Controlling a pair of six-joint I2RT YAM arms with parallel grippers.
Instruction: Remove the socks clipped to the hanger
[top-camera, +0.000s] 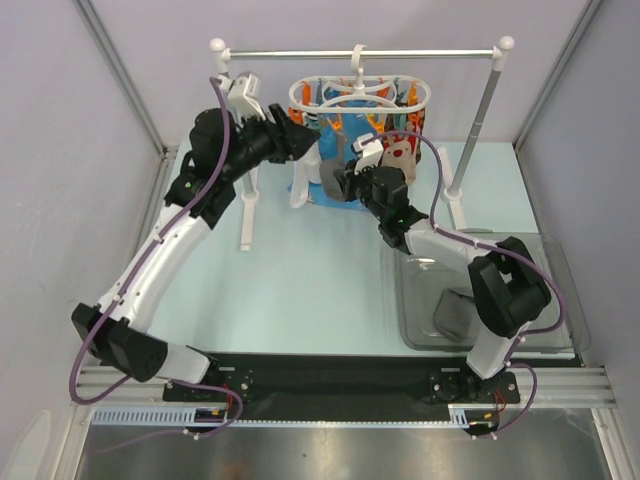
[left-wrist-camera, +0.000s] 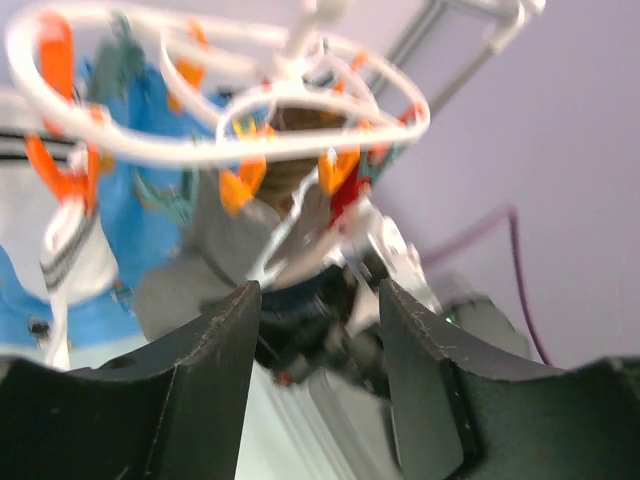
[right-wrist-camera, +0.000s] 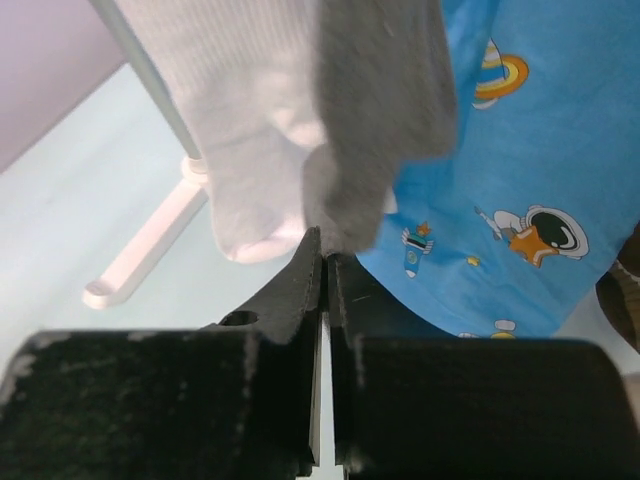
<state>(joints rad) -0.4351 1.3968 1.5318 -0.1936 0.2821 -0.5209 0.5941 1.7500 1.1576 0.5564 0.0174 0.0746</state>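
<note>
The white oval hanger (top-camera: 360, 95) hangs by its hook from the rail, with orange clips and several socks below it. My right gripper (right-wrist-camera: 325, 250) is shut on the lower edge of a grey sock (right-wrist-camera: 380, 120), which still hangs from above; a white sock (right-wrist-camera: 250, 130) hangs just to its left. In the top view the right gripper (top-camera: 335, 182) is under the hanger's left side. My left gripper (top-camera: 303, 138) is open and empty, level with the hanger's left edge. The left wrist view shows its fingers (left-wrist-camera: 215, 360) spread below the ring (left-wrist-camera: 200, 150), near a white black-striped sock (left-wrist-camera: 75, 250).
A blue cartoon-print cloth (right-wrist-camera: 520, 180) hangs behind the socks. The silver rail (top-camera: 360, 53) stands on grey posts with feet (top-camera: 247, 215) on the table. A clear tray (top-camera: 420, 310) at the right holds a grey sock (top-camera: 458, 312).
</note>
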